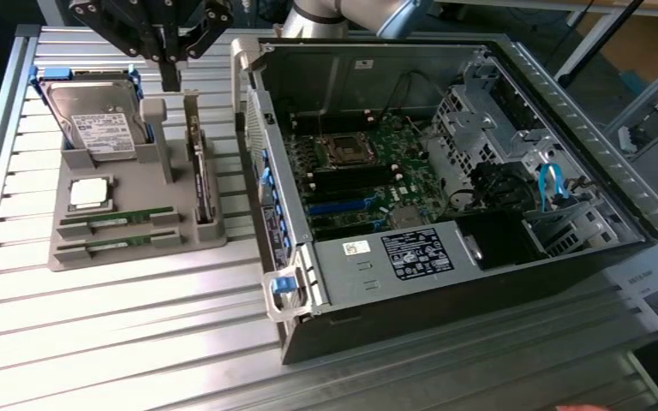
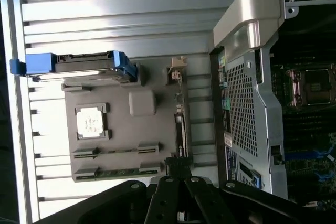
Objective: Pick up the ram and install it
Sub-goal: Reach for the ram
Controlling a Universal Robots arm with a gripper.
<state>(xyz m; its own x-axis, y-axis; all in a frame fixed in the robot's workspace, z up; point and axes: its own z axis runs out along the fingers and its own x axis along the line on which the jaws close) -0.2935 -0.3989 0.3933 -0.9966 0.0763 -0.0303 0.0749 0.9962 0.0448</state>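
Nothing is installed yet: the ram (image 1: 117,220) lies in its tray (image 1: 203,246) slot, on the exterior view's left of the case (image 1: 444,300). The gripper (image 1: 171,79) hovers above the tray's far end, fingers clenched, empty.

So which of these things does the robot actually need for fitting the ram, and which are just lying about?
Part of the job: two ram sticks in the grey holder; the motherboard inside the open computer case; the robot's shut fingers.

Just lying about: hard drive; processor chip; expansion card.
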